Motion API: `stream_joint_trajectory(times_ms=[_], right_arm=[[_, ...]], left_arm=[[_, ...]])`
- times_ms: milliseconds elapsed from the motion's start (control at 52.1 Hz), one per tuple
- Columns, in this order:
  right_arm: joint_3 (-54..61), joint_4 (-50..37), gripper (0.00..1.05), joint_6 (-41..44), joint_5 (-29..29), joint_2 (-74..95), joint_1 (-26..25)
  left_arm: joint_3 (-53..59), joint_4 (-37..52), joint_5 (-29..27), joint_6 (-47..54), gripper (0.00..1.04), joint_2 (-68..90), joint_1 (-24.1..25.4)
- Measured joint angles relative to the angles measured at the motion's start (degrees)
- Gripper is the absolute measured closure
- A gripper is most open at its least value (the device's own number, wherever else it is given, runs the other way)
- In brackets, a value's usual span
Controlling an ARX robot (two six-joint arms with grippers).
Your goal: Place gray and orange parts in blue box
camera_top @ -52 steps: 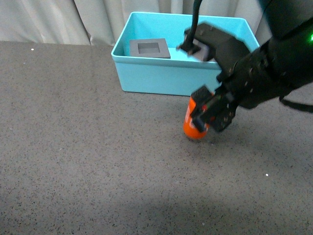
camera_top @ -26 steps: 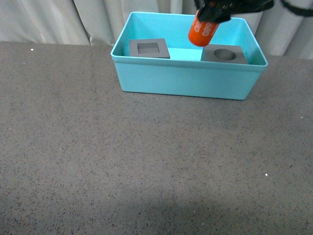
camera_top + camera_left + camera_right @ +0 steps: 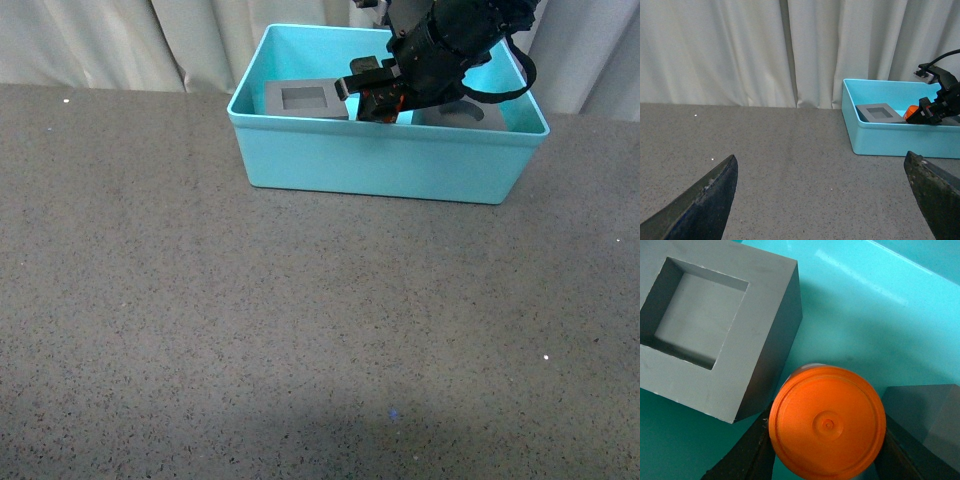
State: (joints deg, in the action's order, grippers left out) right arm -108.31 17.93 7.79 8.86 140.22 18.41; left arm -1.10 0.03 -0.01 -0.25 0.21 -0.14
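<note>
Lowered into the blue box [image 3: 380,170], the right gripper [image 3: 372,98] clasps the orange cylinder [image 3: 827,426] between gray cubes [image 3: 715,325]

Box [image 3: 380,160] light turquoise-blue. Cube w/ square recess [image 3: 705,330] matte gray; 2nd cube [image 3: 930,415] darker gray. Cylinder [image 3: 827,427] bright orange. Tabletop [image 3: 250,330] dark gray, speckled. Curtain [image 3: 740,50] off-white. Gripper [image 3: 375,95] black.

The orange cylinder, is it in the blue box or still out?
In, but not yet released: the orange cylinder sits between the two gray cubes over the blue box floor, with the right pincer shut on it.
</note>
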Motion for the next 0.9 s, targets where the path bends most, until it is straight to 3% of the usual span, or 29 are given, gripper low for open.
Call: stream_joint_trajectory(times_ms=[230,460,595,710,901], right_arm=[[-4.76,3.65,0.6,0.81,0.15,2.69,0.35],[-3.54,1.77,0.27,0.52,-0.28,1.84,0.22],[3.28,-2.16,0.08,-1.27,0.81,-3.32,-0.37],[11.91,-7.41,0.1,-3.23,1.51,-11.91,-1.25],[29.88,-16.68,0.1,-4.15,-3.26,-30.49,-3.52]], left_arm=[[0.0,0.0,0.02,0.0,0.07,0.0,0.0],[0.0,0.0,0.0,0.0,0.07,-0.02,0.0],[0.0,0.0,0.0,0.0,0.07,-0.02,0.0],[0.0,0.0,0.0,0.0,0.07,-0.02,0.0],[0.0,0.0,0.0,0.0,0.07,-0.02,0.0]])
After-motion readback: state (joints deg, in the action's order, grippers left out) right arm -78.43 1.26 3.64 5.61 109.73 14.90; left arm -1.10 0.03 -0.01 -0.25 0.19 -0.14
